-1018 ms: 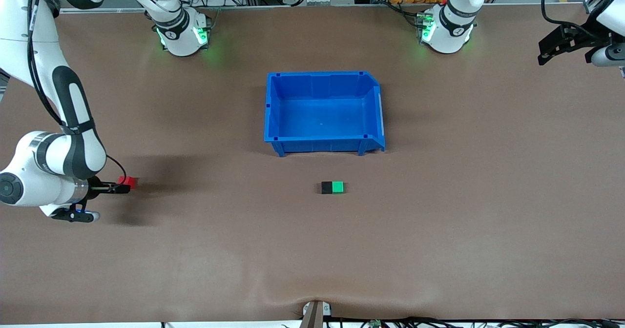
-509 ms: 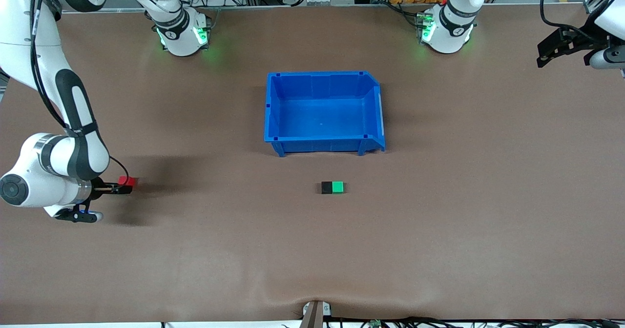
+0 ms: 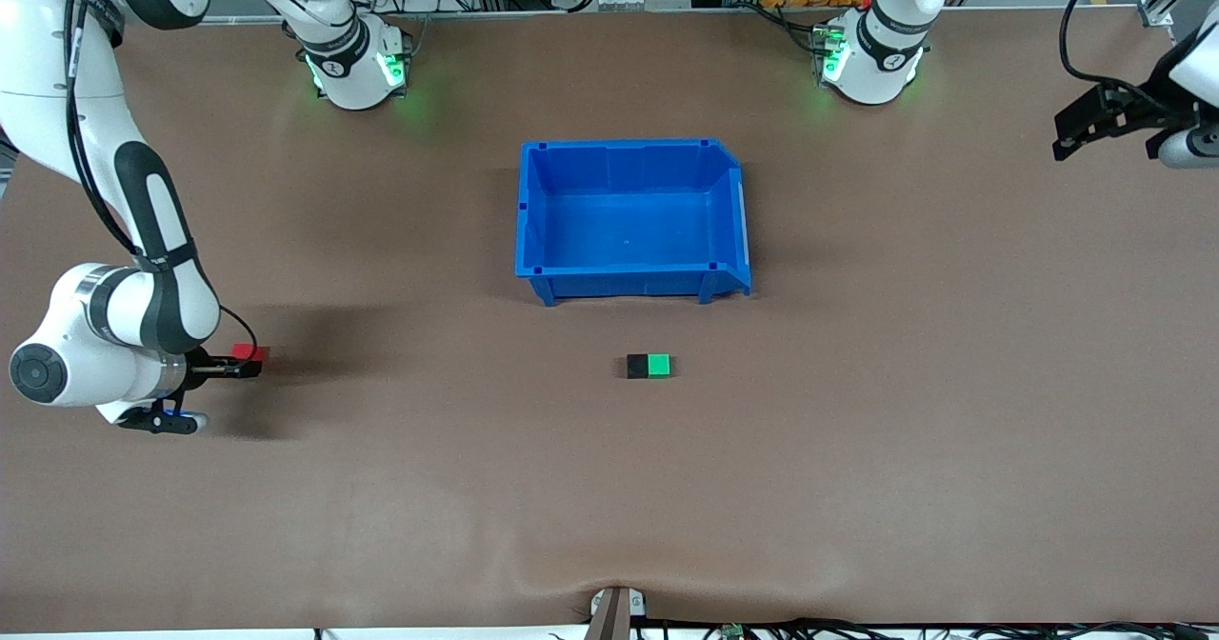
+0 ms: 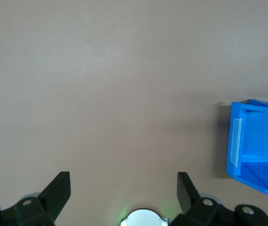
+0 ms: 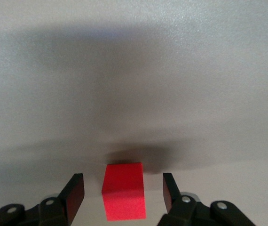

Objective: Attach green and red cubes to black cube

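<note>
Right gripper [image 5: 121,193] has narrowed its fingers around the red cube [image 5: 123,197], gaps showing, at the right arm's end. Black cube [image 3: 636,366] and green cube [image 3: 659,366] touch, row running arm-to-arm. Left gripper [image 4: 124,190] moves, spread wide.

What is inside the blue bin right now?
Nothing shows inside the blue bin: its bare floor is visible. The black cube and green cube sit outside it, nearer the front camera.
</note>
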